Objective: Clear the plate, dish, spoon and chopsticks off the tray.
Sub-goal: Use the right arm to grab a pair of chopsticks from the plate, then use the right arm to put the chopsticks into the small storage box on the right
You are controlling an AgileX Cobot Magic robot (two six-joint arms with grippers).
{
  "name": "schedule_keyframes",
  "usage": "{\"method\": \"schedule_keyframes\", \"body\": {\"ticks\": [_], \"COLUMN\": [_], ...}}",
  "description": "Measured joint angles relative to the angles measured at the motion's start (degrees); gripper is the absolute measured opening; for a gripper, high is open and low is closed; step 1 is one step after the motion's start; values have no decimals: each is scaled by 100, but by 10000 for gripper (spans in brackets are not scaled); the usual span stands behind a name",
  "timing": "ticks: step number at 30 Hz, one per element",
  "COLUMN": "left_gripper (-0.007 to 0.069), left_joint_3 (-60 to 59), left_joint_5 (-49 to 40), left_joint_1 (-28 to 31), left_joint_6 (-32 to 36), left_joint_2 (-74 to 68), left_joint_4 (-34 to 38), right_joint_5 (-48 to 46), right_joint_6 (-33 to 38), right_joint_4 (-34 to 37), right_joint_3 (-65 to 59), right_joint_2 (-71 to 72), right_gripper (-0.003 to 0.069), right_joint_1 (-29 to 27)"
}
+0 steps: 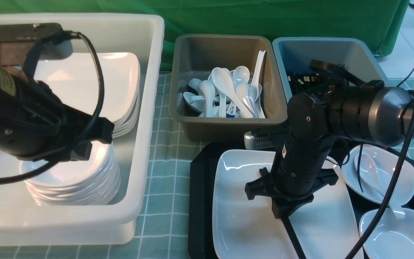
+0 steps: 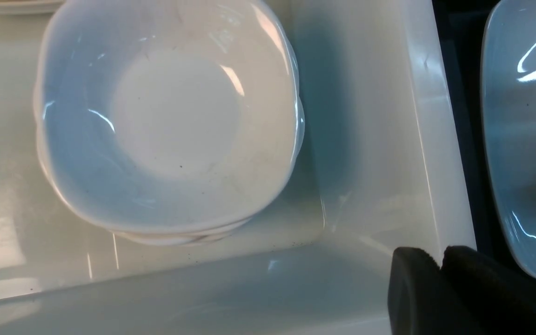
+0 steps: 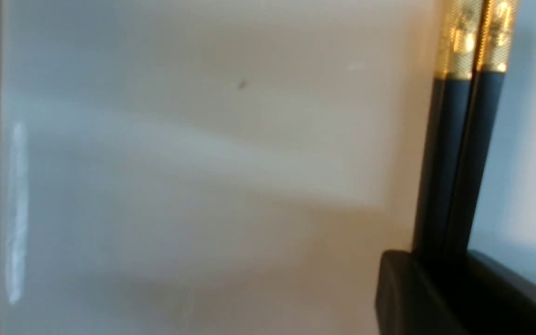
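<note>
The black tray [image 1: 199,201] holds the large white plate [image 1: 243,216], and two small dishes [image 1: 401,180] [image 1: 397,237] on its right. A white spoon [image 1: 367,165] lies in the farther dish. My right arm points straight down over the plate. In the right wrist view my right gripper [image 3: 440,258] is shut on the black chopsticks [image 3: 458,163], whose gold bands show above the plate [image 3: 203,163]. The chopsticks [image 1: 293,237] run toward the front edge from under the wrist. My left gripper [image 2: 440,253] is shut and empty, over the near corner of the white bin.
A big white bin [image 1: 149,108] on the left holds stacked plates [image 1: 120,82] and stacked dishes [image 1: 77,180]. Behind the tray stand a grey bin [image 1: 192,122] full of spoons [image 1: 225,93] and a blue-grey bin [image 1: 282,50] with chopsticks [image 1: 300,77].
</note>
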State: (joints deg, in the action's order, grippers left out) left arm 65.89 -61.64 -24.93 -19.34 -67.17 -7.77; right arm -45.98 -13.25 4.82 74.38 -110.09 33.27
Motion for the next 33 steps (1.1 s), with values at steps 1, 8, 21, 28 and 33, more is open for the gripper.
{"method": "schedule_keyframes", "body": {"ticks": [1, 8, 21, 28, 33], "left_gripper": [58, 58, 59, 59, 59], "left_joint_3": [0, 0, 0, 0, 0], "left_joint_5": [0, 64, 141, 136, 136], "left_joint_1": [0, 0, 0, 0, 0], "left_joint_6": [5, 29, 56, 79, 155], "left_joint_2": [0, 0, 7, 7, 7], "left_joint_4": [0, 0, 251, 331, 319], "right_joint_5": [-41, -466, -93, 664, 1285], "right_joint_6": [114, 545, 864, 840, 840], "right_joint_4": [87, 258, 299, 229, 207], "right_joint_3": [0, 0, 2808, 4386, 4613], "right_joint_2": [81, 887, 476, -740, -1314], "right_gripper": [143, 143, 143, 143, 152], "right_joint_1": [0, 9, -1899, -2604, -2633]}}
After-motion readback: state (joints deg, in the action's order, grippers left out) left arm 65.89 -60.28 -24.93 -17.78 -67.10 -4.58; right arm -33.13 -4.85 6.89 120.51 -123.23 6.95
